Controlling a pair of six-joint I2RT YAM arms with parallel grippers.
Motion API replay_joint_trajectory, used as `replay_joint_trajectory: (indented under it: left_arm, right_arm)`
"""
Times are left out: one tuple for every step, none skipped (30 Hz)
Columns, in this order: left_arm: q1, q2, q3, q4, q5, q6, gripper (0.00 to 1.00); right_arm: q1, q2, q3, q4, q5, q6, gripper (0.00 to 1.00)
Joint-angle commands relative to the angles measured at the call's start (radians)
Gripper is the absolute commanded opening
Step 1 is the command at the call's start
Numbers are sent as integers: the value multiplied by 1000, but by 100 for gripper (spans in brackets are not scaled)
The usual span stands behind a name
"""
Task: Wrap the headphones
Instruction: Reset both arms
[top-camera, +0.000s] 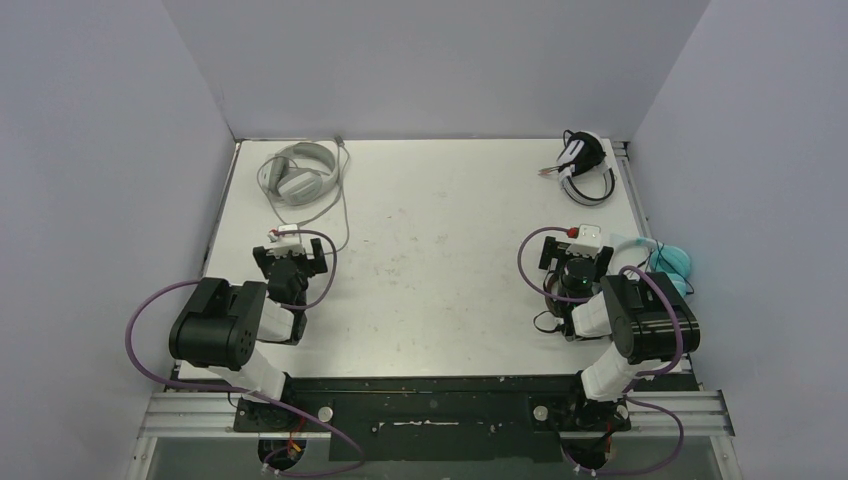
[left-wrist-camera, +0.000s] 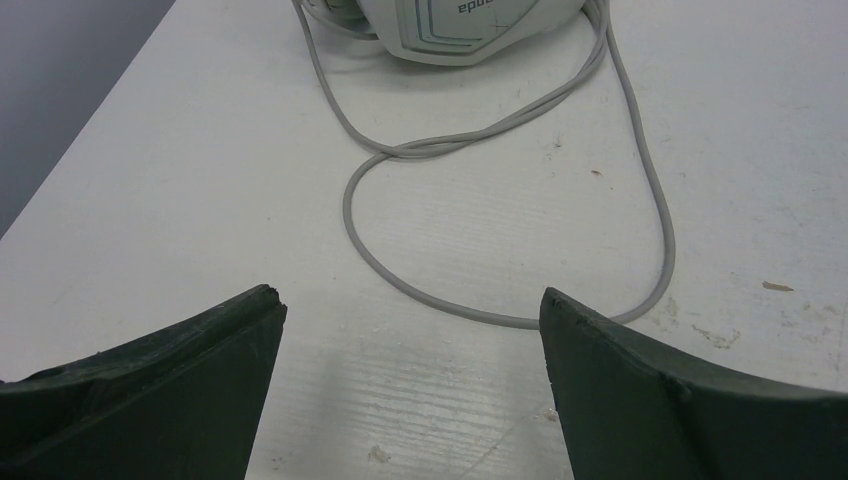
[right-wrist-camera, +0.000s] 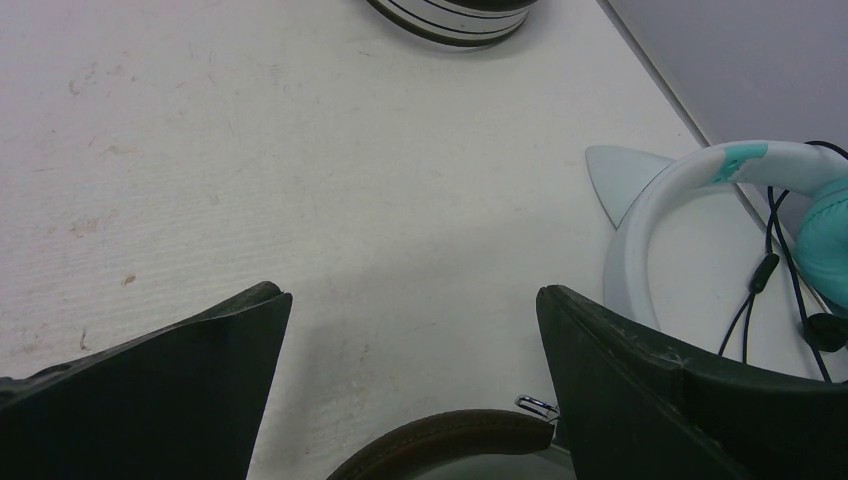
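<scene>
Currently both grippers are seen w/ jaws apart, nothing held.
L gripper is poised lower left; grey cable is looped just ahead. Pale grey headphones are laid upper left, black-and-white headphones upper right, teal headphones at right edge near R gripper; brown headband is seen below it.

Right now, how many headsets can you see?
4: pale grey headset far left, black-and-white headset far right, teal headset at the right edge, brown headset, mostly hidden, beneath the right gripper.

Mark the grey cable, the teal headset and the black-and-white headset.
grey cable (left-wrist-camera: 347, 210), left wrist view, left bend of loop
teal headset (right-wrist-camera: 632, 230), right wrist view, white band
black-and-white headset (top-camera: 580, 156), top external view, earcup
</scene>
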Motion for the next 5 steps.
replay_joint_trajectory:
  left_arm:
    - [6,6,23,22,5,-2,97]
    - [6,6,24,18,7,-3,97]
    - [6,6,24,17,8,-3,97]
    - [6,6,22,19,7,-3,97]
    - [6,5,20,24,4,-2,97]
  right_arm:
    - [-8,-13,13,71,-1,1,100]
    - [-9,-13,14,70,-1,1,100]
    - [-10,-13,13,70,-1,1,100]
    - [-9,-13,13,70,-2,1,100]
    - [-10,-12,14,70,-2,1,100]
